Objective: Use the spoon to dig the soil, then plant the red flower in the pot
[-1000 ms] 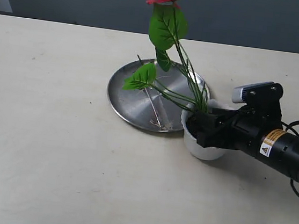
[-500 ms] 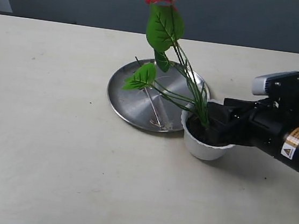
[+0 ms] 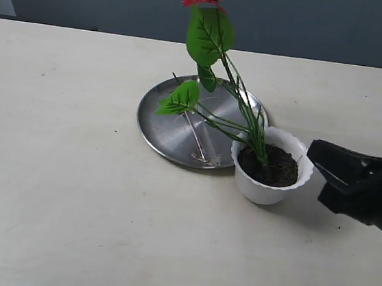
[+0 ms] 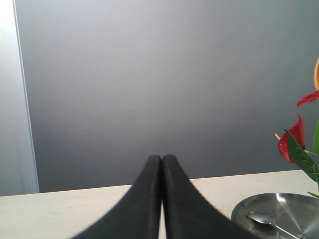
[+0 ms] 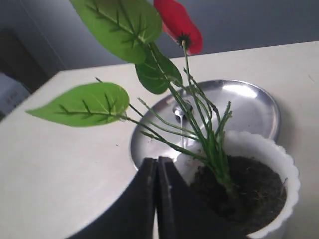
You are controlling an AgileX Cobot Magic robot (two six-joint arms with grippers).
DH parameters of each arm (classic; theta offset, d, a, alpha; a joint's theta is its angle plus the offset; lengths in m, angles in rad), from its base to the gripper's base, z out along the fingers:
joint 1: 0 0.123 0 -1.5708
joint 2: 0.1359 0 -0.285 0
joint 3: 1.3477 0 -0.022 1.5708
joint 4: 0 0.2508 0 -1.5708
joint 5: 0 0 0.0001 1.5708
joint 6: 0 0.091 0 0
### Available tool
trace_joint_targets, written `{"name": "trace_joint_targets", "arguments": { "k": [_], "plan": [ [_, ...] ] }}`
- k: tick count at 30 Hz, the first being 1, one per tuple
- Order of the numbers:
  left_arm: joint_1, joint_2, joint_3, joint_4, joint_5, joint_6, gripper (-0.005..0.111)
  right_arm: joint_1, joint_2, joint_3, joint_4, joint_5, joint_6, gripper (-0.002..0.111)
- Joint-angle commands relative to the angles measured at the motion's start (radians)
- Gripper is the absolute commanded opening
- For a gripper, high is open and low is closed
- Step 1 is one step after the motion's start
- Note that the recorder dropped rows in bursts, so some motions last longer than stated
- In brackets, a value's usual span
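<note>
The right gripper (image 5: 156, 164) was fully closed and empty, clear of the pot (image 3: 269, 186) holding the red flower (image 3: 211, 28) just ahead.

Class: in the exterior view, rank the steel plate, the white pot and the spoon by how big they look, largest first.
1. Steel plate.
2. Pot.
3. Spoon, slim, lying on the plate.

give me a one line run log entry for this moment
stage: planting done | red flower: stems standing in soil of pot | spoon: on plate | right gripper: shut, beside pot | left gripper: shut, empty
</note>
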Motion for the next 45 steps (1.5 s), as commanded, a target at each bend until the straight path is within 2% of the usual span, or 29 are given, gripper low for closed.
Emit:
{"name": "trace_joint_targets", "arguments": {
  "k": [1,5,7,22,26,33,37,41,45],
  "plan": [
    [-0.005,-0.002,-0.002,-0.003,-0.003,-0.002,0.0,-0.001,-0.16,0.037,-0.01,0.039,0.24,-0.001],
    [-0.005,-0.002,-0.002,-0.003,-0.003,-0.002,0.0,-0.001,-0.291,0.059,0.076,0.093,0.468,-0.001],
    [-0.005,-0.002,-0.002,-0.003,-0.003,-0.002,0.0,-0.001,-0.34,0.059,0.101,0.112,0.513,-0.001],
    [-0.005,-0.002,-0.002,-0.003,-0.005,-0.002,0.0,0.016,-0.454,0.059,0.136,0.121,0.474,-0.001],
    [-0.005,-0.002,-0.002,-0.003,-0.005,-0.002,0.0,0.018,-0.527,0.059,0.129,0.174,0.457,-0.001],
    [-0.005,-0.002,-0.002,-0.003,-0.005,-0.002,0.0,0.008,-0.747,0.059,-0.024,0.313,0.454,-0.001],
    [-0.005,-0.002,-0.002,-0.003,-0.005,-0.002,0.0,-0.054,-0.874,0.083,-0.172,0.329,0.454,-0.001],
    [-0.005,-0.002,-0.002,-0.003,-0.005,-0.002,0.0,-0.1,-0.949,0.123,0.018,0.45,0.496,-0.001],
    [-0.005,-0.002,-0.002,-0.003,-0.005,-0.002,0.0,-0.102,-0.949,0.135,0.04,0.477,0.494,-0.001]
  ]
}}
